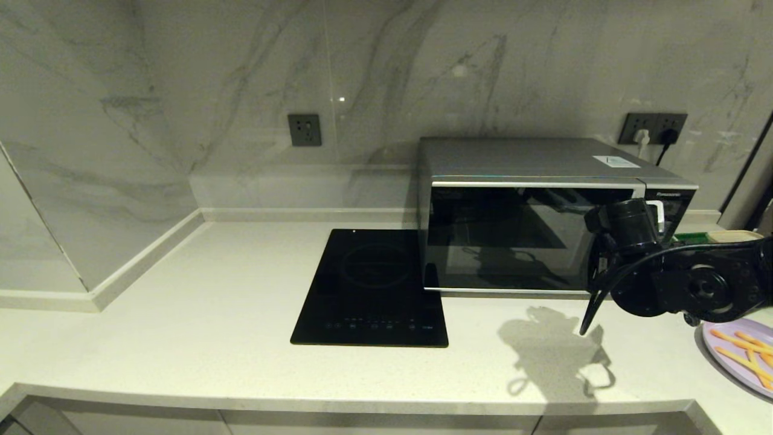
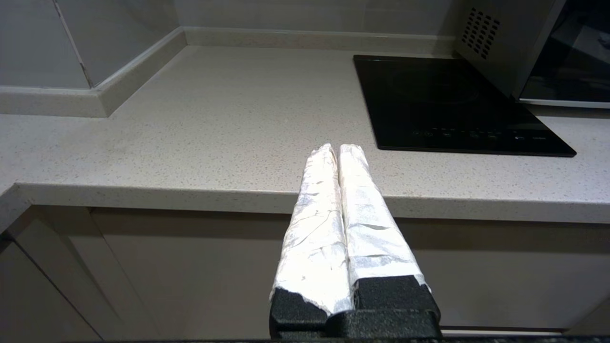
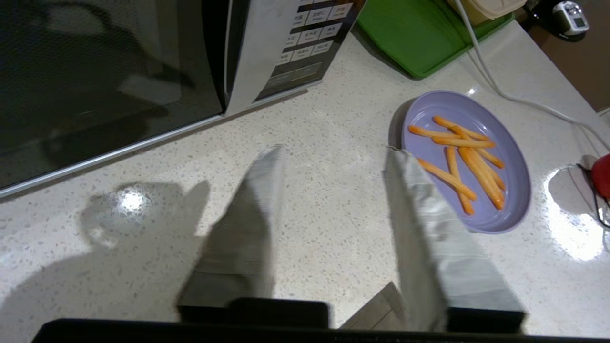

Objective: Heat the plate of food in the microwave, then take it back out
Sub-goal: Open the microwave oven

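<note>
The silver-grey microwave (image 1: 543, 223) stands at the back right of the counter with its dark glass door (image 3: 95, 71) closed and its button panel (image 3: 310, 38) at the right. The pale lilac plate (image 3: 457, 102) with orange fry sticks (image 3: 472, 157) lies on the counter in front and to the right of the microwave, cut by the head view's edge (image 1: 732, 368). My right gripper (image 3: 333, 150) hovers open above the bare counter, just left of the plate, near the microwave's front right corner. My left gripper (image 2: 339, 147) is shut and empty, at the counter's front edge, left of the hob.
A flat black induction hob (image 1: 371, 287) lies left of the microwave. A green tray (image 3: 410, 33) with a cream container (image 3: 486, 7) sits right of the microwave. A white cable (image 3: 500, 90) runs past the plate, and a red object (image 3: 603, 174) lies beyond it.
</note>
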Motion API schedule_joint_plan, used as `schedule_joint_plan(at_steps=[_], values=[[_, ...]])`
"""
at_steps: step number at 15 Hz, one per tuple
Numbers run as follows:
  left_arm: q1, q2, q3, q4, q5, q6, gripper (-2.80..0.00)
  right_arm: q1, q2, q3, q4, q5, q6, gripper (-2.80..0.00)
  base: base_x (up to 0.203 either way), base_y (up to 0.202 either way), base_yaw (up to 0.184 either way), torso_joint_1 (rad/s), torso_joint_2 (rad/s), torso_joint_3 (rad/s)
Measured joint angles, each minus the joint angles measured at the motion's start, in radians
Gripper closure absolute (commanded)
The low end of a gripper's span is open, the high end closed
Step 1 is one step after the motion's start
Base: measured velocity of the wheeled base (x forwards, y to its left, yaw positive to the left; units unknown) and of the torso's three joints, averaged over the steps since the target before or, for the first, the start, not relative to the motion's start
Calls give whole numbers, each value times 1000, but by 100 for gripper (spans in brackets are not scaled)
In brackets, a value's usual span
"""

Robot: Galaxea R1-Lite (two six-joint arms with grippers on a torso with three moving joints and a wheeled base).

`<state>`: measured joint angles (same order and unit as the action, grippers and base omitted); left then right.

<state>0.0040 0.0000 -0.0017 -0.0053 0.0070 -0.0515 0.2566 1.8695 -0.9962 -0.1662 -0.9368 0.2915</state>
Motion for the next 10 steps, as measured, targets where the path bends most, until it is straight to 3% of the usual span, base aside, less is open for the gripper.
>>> schedule_joint_plan(at_steps=[5, 10], values=[[0, 0, 0, 0, 0, 0, 0, 1, 54, -30, -12, 0, 0, -280, 0, 0, 0, 0, 0, 0], [0, 0, 0, 0, 0, 0, 0, -28, 135, -154, -11, -24, -1, -280, 0, 0, 0, 0, 0, 0]])
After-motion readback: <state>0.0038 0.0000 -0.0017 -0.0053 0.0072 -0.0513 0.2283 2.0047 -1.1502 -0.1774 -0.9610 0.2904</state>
